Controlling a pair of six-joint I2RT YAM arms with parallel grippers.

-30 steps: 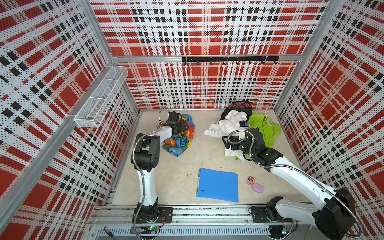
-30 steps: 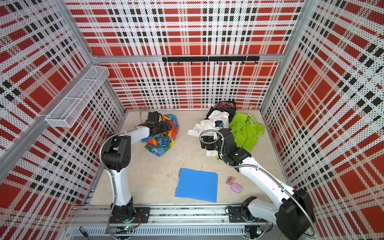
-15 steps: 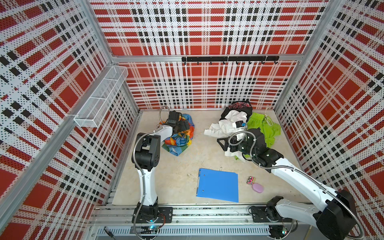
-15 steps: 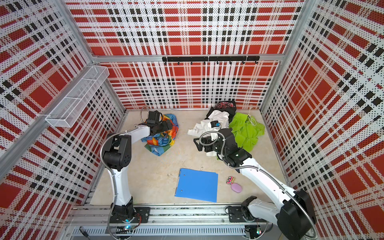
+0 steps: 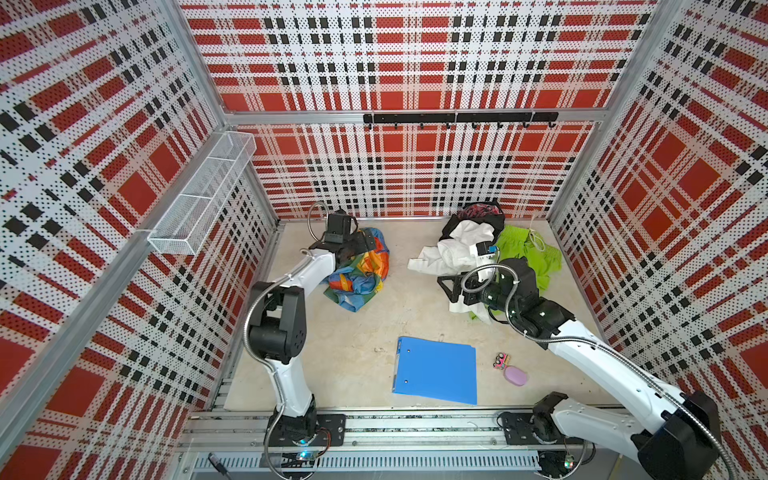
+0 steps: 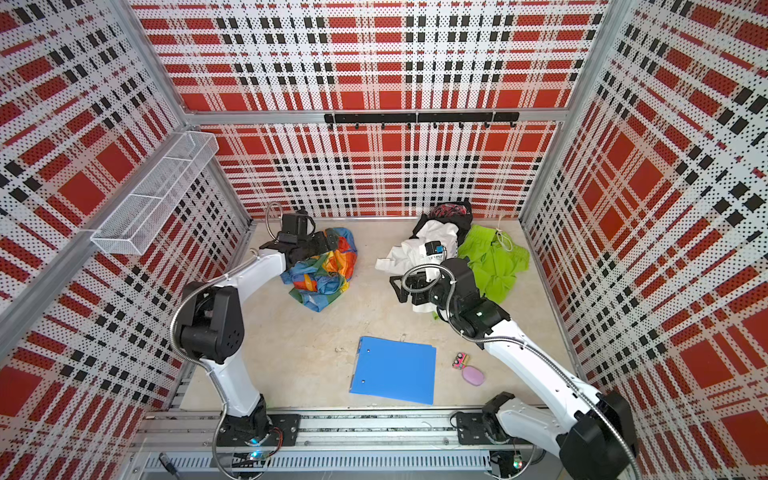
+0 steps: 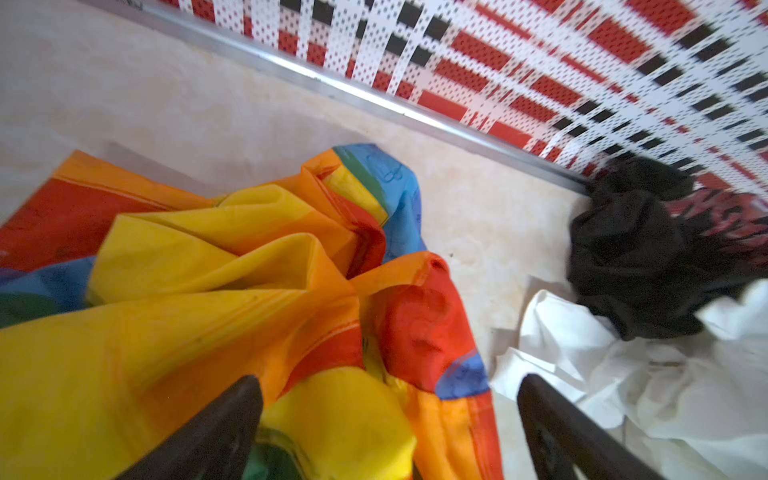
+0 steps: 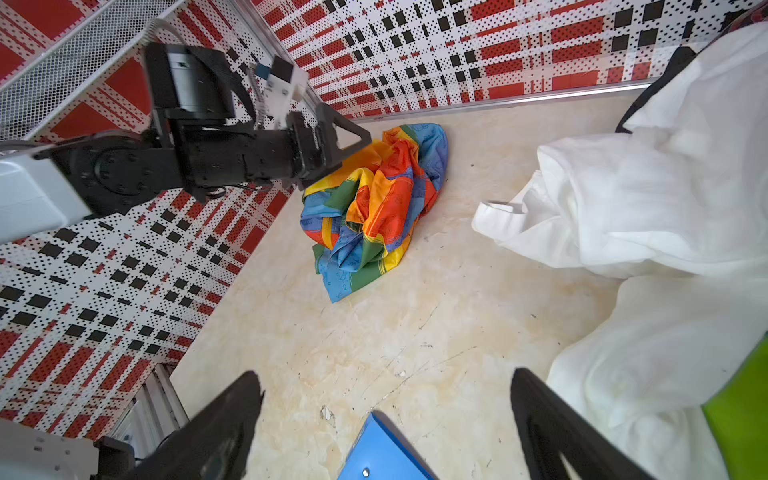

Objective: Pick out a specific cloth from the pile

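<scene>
The cloth (image 5: 361, 274) (image 6: 322, 276), a crumpled rainbow fabric, lies on the floor at the back left, apart from the pile (image 5: 478, 245) (image 6: 436, 245) of black, white and lime-green garments at the back right. My left gripper (image 5: 361, 245) (image 7: 388, 382) (image 8: 336, 158) hovers open over the cloth's (image 7: 249, 270) far end, with folds showing between its spread fingers but nothing pinched. My right gripper (image 5: 451, 291) (image 6: 401, 289) (image 8: 386, 382) is open over bare floor beside the white garment (image 8: 644, 208), facing the cloth (image 8: 374, 208).
A blue folder (image 5: 436, 370) (image 8: 382, 449) lies at the front middle, with a pink oval object (image 5: 515, 376) and a small toy (image 5: 500, 360) to its right. A wire basket (image 5: 203, 195) hangs on the left wall. A black hook rail (image 5: 457, 118) runs along the back wall.
Both grippers' jaws have spread wider. My right gripper has risen a little and turned slightly, still at the white garment's edge. The left gripper has risen, and the cloth stays in place.
</scene>
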